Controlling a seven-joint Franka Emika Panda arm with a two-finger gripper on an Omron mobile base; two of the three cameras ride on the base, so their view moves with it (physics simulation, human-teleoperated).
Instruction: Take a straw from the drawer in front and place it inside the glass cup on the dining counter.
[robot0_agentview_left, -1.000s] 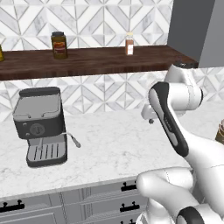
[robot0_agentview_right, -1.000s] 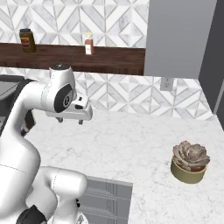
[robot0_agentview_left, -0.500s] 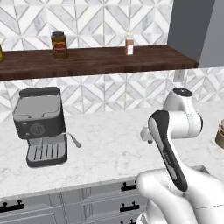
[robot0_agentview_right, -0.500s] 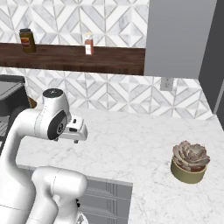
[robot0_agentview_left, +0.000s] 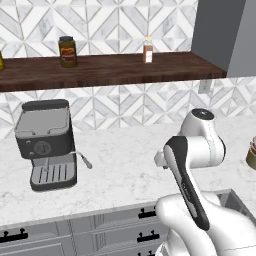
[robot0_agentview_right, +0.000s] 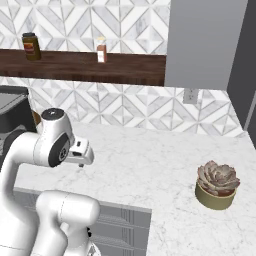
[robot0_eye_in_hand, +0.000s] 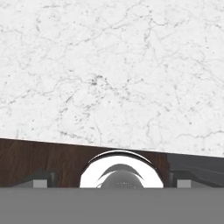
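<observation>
My gripper (robot0_eye_in_hand: 113, 180) is open: its two dark fingertips (robot0_eye_in_hand: 41, 179) stand far apart, and I see no straw between them. The straw is out of view. Ahead of the hand lies a white marble slab with a straight edge, seemingly the kitchen counter (robot0_eye_in_hand: 109, 65), with a dark brown band beneath it. A shiny round rim (robot0_eye_in_hand: 118, 164) sits low between the fingertips; I cannot tell whether it is the glass cup. From the base, the gripper (robot0_agentview_right: 84, 154) hangs off the folded arm above the kitchen counter. Grey drawer fronts (robot0_agentview_left: 147, 215) with black handles run under that counter.
A black coffee machine (robot0_agentview_left: 45, 142) stands on the counter at the left. A potted succulent (robot0_agentview_right: 216, 182) sits at the right. A dark wooden shelf (robot0_agentview_left: 110, 67) with a jar (robot0_agentview_left: 67, 51) and a small bottle (robot0_agentview_left: 147, 50) hangs above. A grey cabinet (robot0_agentview_right: 205, 42) fills the upper right.
The arm has folded down and in toward the base, bringing the hand lower. The gripper has stayed open.
</observation>
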